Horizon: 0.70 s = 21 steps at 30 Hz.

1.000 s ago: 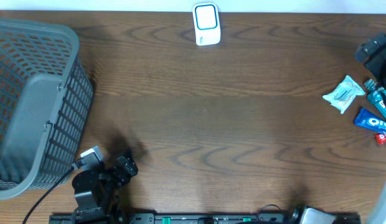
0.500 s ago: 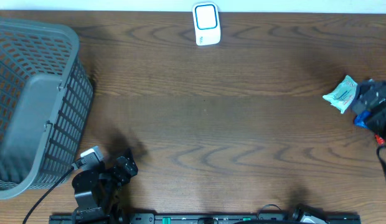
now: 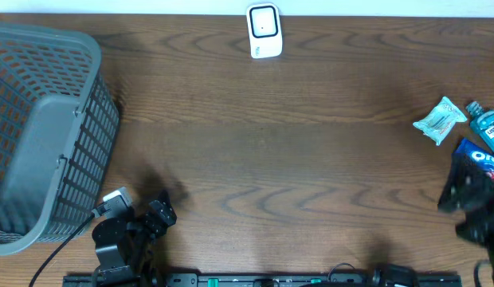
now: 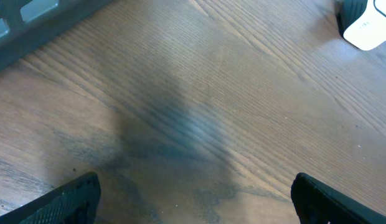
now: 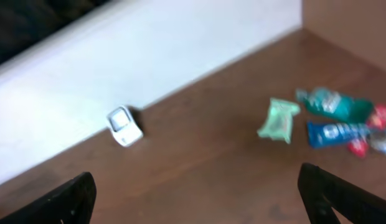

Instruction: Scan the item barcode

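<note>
Both pincers stood spread and empty, the left gripper [image 4: 196,190] near left beside the basket [image 3: 40,127], the right gripper [image 5: 196,183] over the near right. The packet [image 3: 440,119] lay at the right edge; it looked light, soft and crinkly, best pinched across its middle. The bottle [image 3: 488,123] and Oreo pack [image 3: 480,157] crowded its right side; the scanner [image 3: 264,30] stood far centre, well apart.

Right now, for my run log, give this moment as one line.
left gripper open, empty | right gripper open, empty, high above table | scanner untouched

White scanner [image 3: 264,32] at the far edge; green packet [image 3: 440,120], teal bottle [image 3: 488,124], blue pack [image 3: 478,153] together far right
</note>
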Each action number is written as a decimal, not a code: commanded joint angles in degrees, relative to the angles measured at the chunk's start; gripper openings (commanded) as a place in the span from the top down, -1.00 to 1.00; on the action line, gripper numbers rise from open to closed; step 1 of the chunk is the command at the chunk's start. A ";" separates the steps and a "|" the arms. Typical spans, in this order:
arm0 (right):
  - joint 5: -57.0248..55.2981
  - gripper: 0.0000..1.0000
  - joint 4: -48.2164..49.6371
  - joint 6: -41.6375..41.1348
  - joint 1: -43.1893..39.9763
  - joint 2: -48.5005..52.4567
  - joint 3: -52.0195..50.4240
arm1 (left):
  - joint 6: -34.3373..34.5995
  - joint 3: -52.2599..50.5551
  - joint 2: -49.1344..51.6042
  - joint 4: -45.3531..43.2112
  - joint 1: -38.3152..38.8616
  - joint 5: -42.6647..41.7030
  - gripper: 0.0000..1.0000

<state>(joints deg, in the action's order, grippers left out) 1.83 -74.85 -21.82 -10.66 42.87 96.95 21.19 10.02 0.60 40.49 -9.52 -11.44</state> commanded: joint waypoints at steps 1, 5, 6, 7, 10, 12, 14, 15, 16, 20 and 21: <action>-4.96 -0.98 1.64 0.92 5.03 -4.55 -0.81 | 0.11 -0.33 -0.24 1.03 0.33 0.17 -0.96; -7.54 -0.99 4.52 2.60 7.65 -9.90 -3.91 | 0.13 -0.33 -0.24 1.03 0.33 0.17 -0.96; -7.54 -0.98 5.53 3.87 8.02 -11.23 -5.16 | 0.11 -0.33 -0.24 1.03 0.33 0.17 -0.96; -7.54 -0.99 6.75 5.25 8.41 -12.66 -6.69 | 0.11 -0.33 -0.24 1.03 0.33 0.17 -0.96; -7.54 -0.97 12.22 7.74 10.08 -17.75 -13.29 | 0.11 -0.33 -0.24 1.03 0.33 0.17 -0.96; -7.54 -0.97 16.20 7.78 11.02 -21.33 -18.56 | 0.11 -0.33 -0.24 1.03 0.33 0.17 -0.96; -7.50 -0.96 20.39 7.76 11.82 -24.74 -23.98 | 0.11 -0.33 -0.24 1.03 0.33 0.17 -0.96; -7.26 -0.95 23.08 7.76 12.22 -26.77 -27.36 | 0.11 -0.33 -0.24 1.03 0.33 0.17 -0.96; -6.99 -0.94 25.88 7.78 12.59 -28.68 -30.80 | 0.11 -0.33 -0.24 1.03 0.33 0.17 -0.96; -6.14 -0.99 36.65 7.78 13.81 -34.71 -43.50 | 0.11 -0.33 -0.24 1.03 0.33 0.17 -0.96; -5.86 -0.99 39.34 7.76 14.05 -36.09 -46.80 | 0.11 -0.33 -0.24 1.03 0.33 0.17 -0.96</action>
<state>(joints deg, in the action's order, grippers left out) -4.73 -38.89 -15.20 2.22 9.85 56.84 21.19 10.02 0.60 40.49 -9.52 -11.44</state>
